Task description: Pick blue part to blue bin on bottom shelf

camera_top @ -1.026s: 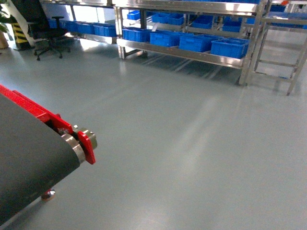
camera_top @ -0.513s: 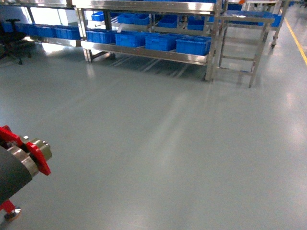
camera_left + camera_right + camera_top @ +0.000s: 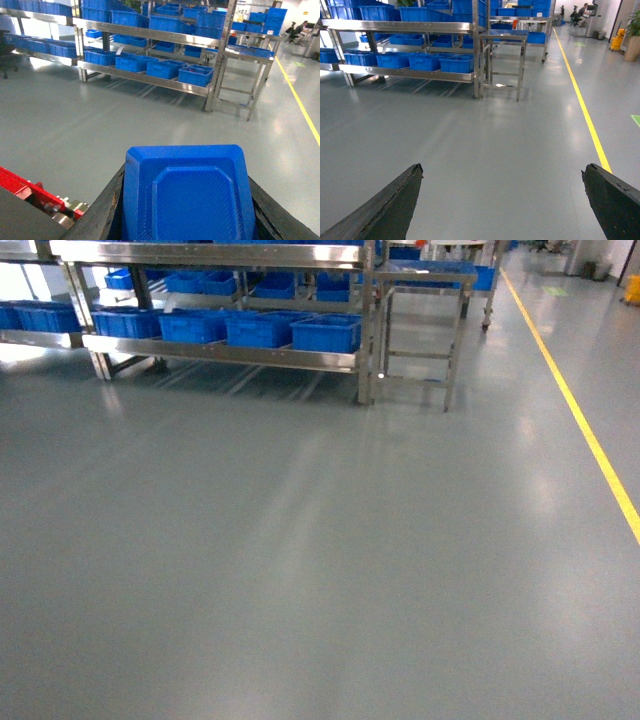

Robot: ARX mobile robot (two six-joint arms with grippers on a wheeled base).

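Note:
The blue part [image 3: 187, 195], a moulded plastic piece with chamfered corners, fills the bottom of the left wrist view. My left gripper [image 3: 186, 176] is shut on it, one dark finger pressed to each side. The right gripper [image 3: 502, 168] is open over bare floor, nothing between its fingers. Ahead stands the steel rack. Its bottom shelf [image 3: 220, 353] [image 3: 150, 78] [image 3: 405, 72] carries a row of blue bins [image 3: 325, 333] [image 3: 196, 75] [image 3: 456, 63]. Neither gripper shows in the head view.
Grey floor lies between me and the rack. A small steel frame table [image 3: 420, 280] stands at the rack's right end. A yellow floor line [image 3: 580, 420] runs along the right. A red conveyor end [image 3: 30, 187] sits low left in the left wrist view.
The head view has swung to the right. The red-framed conveyor has slid out of it at the left, the rack has shifted left, and the yellow line has come into view.

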